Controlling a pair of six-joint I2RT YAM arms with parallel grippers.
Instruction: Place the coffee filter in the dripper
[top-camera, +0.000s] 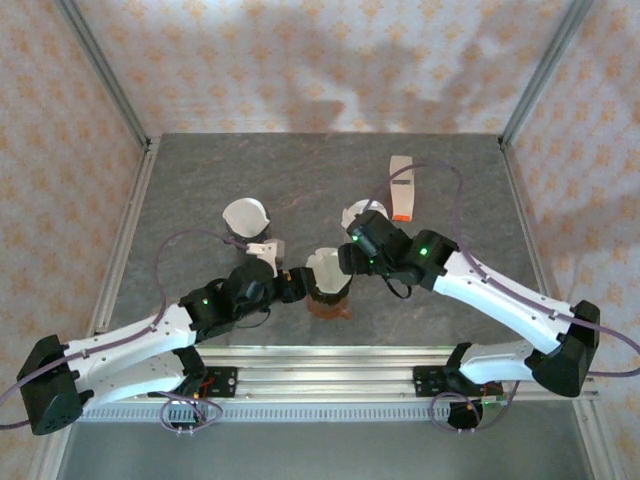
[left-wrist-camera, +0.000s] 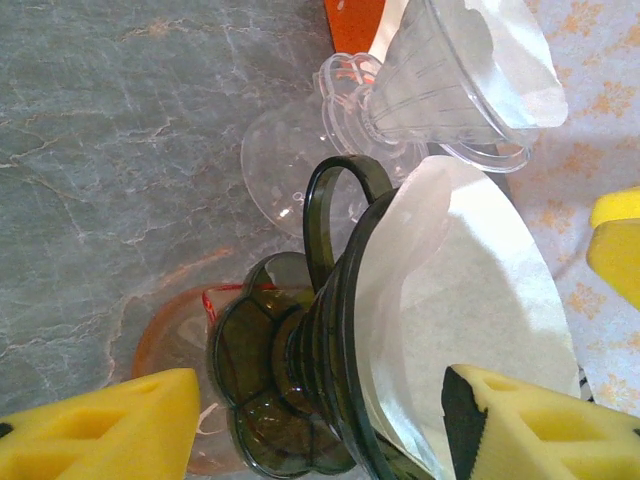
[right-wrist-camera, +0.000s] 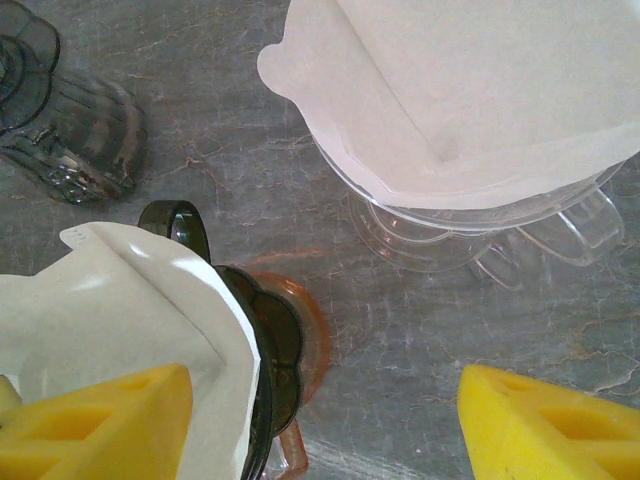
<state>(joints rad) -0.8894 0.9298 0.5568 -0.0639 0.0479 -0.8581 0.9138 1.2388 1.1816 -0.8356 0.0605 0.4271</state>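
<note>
Seen from above, two white arms meet at a dark green dripper (top-camera: 330, 290) near the front middle of a grey table (top-camera: 190, 190); a white paper filter (top-camera: 325, 268) sits inside it, and the dripper stands on an orange glass vessel.

The left wrist view shows the filter's cone down inside the glass, with its rim rising above the dripper's edge and the fold on one side standing proud; the placing looks essentially done. What seems left is letting go, drawing back, and perhaps pressing the paper flatter.

The left gripper (left-wrist-camera: 320, 420) stands wide, one yellow finger on either side of the dripper; one finger overlaps the filter's rim, but nothing looks pinched. The right gripper (right-wrist-camera: 325, 400) is also spread wide and holds nothing; one finger is at the filter's edge, with bare table between the two.

Room is tight here. A clear dripper (left-wrist-camera: 440, 95) with its own filter stands just behind the green one; the green handle (left-wrist-camera: 325, 215) points toward it; the two grippers are close together over the same rim. A third dripper (top-camera: 245, 215) sits back left, and an orange and white packet (top-camera: 402, 188) back right. The freest way out looks to be back toward each arm's own base; the table's far side is also open.
</note>
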